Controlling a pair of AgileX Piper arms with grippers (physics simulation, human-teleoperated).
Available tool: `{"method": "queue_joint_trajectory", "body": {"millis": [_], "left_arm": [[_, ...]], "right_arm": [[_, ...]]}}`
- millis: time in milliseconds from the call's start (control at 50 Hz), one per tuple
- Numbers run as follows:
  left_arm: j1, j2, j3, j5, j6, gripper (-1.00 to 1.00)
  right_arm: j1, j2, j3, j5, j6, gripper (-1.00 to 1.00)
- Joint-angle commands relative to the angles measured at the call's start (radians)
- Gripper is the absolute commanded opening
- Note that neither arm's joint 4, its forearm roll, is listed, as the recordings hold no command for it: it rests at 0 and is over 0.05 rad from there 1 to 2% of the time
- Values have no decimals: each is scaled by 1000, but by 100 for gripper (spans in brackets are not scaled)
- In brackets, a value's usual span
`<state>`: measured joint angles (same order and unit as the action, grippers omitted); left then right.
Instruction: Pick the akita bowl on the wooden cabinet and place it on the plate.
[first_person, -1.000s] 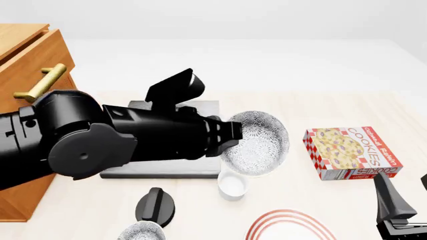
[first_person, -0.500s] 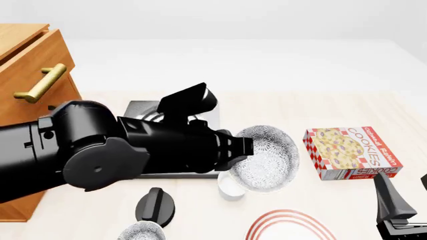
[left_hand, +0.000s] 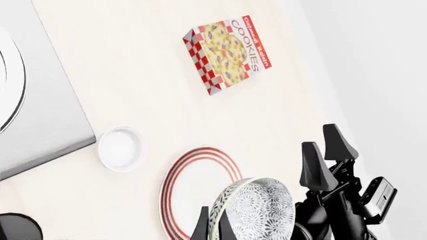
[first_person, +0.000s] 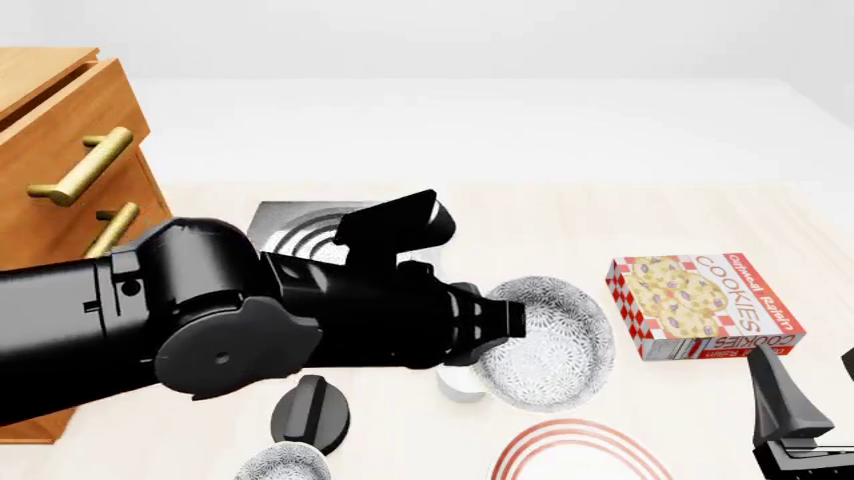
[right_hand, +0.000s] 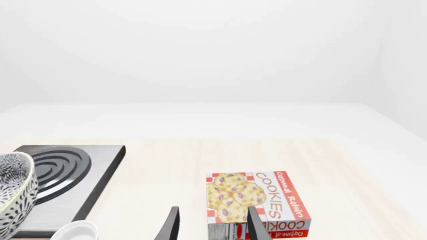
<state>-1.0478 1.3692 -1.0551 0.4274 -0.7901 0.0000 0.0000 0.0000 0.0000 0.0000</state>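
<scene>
Clamped on the rim of the speckled white akita bowl (first_person: 547, 345), the left gripper (first_person: 514, 322) holds it tilted in the air, above the small plain white ramekin (first_person: 461, 385) and short of the red-ringed white plate (first_person: 577, 452). Behind it sit the grey square stove (first_person: 300, 235) and the cookie box (first_person: 703, 303). At the lower right edge the right gripper (right_hand: 210, 226) is parted, holding nothing. A second speckled bowl (first_person: 283, 463) is cut off at the bottom edge, and the black arm hides part of the orange-brown wooden cabinet (first_person: 60, 120).

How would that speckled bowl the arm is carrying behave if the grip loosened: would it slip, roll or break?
The akita bowl looks rigid and glossy, so it would probably slide easily. The left gripper pinches only its thin rim, leaving it tilted on edge, so it might swing or drop. Being round, it would likely roll or wobble toward the plate below.
</scene>
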Motion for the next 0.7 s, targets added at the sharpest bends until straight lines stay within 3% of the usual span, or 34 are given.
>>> {"method": "queue_joint_trajectory", "body": {"millis": [20, 700], "left_arm": [[-20, 22, 4, -9, -9, -100], [-72, 106, 41, -56, -63, -100]], "right_arm": [[0, 0, 0, 0, 0, 100], [0, 0, 0, 0, 0, 100]]}}
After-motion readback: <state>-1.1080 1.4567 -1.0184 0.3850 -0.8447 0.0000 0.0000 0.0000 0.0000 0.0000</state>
